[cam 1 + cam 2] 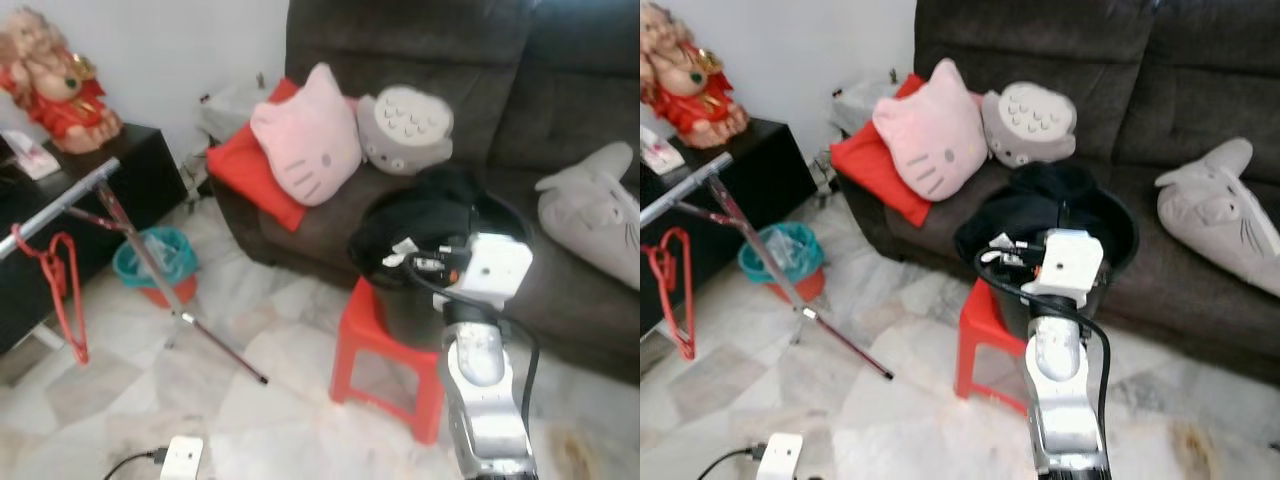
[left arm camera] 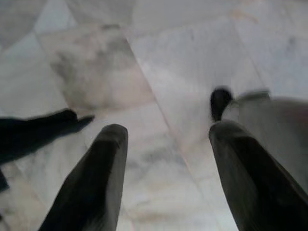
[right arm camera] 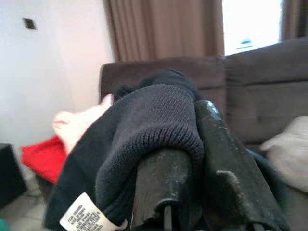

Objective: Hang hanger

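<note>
Marble floor (image 1: 300,420) before a dark sofa (image 1: 520,110), I see the red hanger (image 1: 62,275) hanging on the rack bar (image 1: 55,210) at far left, my right gripper (image 3: 192,159) pinching a dark knit garment (image 3: 144,130), left gripper (image 2: 166,178) spread above the floor.

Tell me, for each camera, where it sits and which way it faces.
Both eye views: on the head, looking down at the red plastic stool; the right arm reaches forward.
Left wrist view: looks down at the marble floor past open black fingers.
Right wrist view: faces the sofa; right gripper pinches a dark knitted garment, seen from the head too.
</note>
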Available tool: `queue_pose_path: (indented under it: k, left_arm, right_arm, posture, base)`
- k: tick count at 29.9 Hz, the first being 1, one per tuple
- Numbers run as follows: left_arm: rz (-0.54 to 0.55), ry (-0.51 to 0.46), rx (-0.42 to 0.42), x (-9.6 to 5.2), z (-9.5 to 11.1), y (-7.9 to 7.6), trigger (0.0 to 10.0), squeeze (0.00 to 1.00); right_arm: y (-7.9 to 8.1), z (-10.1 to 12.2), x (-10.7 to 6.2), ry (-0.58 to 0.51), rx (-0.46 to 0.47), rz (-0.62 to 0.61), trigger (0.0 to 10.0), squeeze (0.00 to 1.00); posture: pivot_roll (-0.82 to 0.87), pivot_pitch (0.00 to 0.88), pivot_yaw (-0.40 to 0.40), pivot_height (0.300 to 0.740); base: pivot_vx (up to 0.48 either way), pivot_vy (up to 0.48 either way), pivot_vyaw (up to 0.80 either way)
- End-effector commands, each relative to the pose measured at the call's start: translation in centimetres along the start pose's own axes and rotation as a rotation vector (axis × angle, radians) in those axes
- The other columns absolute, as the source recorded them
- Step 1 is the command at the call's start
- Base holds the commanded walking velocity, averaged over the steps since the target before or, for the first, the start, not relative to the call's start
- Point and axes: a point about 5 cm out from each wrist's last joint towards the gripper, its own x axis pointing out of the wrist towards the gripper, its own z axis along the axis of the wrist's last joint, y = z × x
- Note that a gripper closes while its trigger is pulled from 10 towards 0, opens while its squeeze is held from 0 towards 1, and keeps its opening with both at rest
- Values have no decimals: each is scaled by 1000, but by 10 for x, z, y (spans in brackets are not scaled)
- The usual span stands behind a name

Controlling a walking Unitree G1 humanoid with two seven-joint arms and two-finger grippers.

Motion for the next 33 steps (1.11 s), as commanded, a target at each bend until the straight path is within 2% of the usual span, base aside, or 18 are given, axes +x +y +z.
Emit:
queue_pose_path:
  k: [1, 33]
  left_arm:
    - [9, -4, 2, 0, 1, 4, 10000, 0]
    - [8, -9, -4, 0, 2, 3, 10000, 0]
  right_arm:
    - [6, 7, 1, -30, 22, 8, 10000, 0]
    - [10, 8, 4, -42, 22, 36, 10000, 0]
  posture:
    - [-75, 0, 89, 740]
    - [-73, 0, 86, 740]
  base:
    - [-311, 0, 0]
    - [-310, 0, 0]
